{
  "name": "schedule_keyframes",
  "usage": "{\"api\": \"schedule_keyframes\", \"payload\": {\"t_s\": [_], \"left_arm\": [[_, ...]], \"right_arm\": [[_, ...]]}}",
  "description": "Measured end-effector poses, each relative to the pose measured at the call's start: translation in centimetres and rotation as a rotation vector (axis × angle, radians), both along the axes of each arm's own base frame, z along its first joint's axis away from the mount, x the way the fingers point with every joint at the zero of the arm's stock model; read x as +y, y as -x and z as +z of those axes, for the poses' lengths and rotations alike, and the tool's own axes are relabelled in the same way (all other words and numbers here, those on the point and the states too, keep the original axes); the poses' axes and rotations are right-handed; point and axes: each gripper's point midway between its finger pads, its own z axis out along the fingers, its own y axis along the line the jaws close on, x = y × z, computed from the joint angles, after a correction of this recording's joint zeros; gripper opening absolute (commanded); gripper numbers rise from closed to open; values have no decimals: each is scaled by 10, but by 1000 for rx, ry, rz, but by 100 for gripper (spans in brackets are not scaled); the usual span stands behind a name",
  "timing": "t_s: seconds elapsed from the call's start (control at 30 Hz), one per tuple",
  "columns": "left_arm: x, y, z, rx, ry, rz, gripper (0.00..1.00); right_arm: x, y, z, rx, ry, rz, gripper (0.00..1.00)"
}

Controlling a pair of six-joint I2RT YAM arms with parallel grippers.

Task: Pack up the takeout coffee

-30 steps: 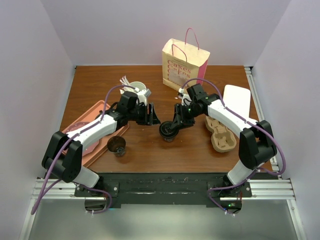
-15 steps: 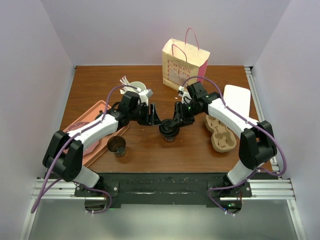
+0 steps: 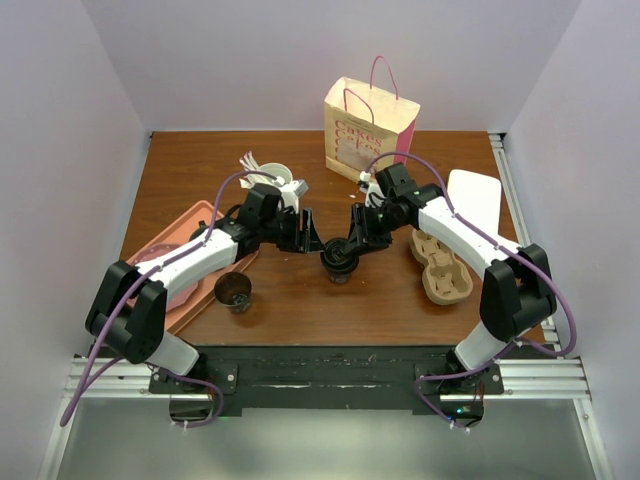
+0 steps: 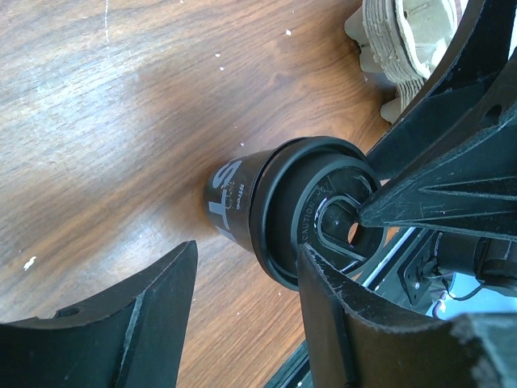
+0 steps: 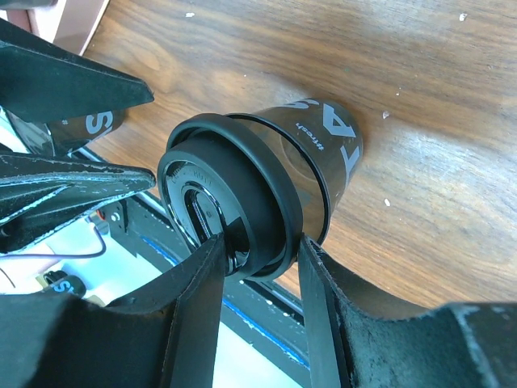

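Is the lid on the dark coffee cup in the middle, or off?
Only partly on. The black lid sits tilted on the cup top, leaving the mouth partly open; it is not snapped tight.

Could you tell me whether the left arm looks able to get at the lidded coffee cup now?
Probably yes: the open left tool sits beside the coffee cup, nothing between. The right tool grips the lid, so only the cup's side looks free.

Materials: takeout coffee [image 5: 323, 137] glossy dark paper; lid [image 5: 210, 186] smooth black plastic; table [image 4: 97, 105] varnished wood grain; carrier [image 4: 396, 40] rough moulded pulp.
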Motion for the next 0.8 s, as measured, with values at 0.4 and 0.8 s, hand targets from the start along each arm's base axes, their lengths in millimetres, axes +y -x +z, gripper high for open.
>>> {"api": "schedule_keyframes", "payload": {"t_s": [0.4, 0.8], "left_arm": [[-3, 4, -7, 18, -10, -12, 57], [-5, 6, -12, 29, -17, -18, 57]], "right_arm": [[-3, 0, -2, -3, 16, -4, 44], [-6, 3, -4, 10, 34, -5, 50]]}}
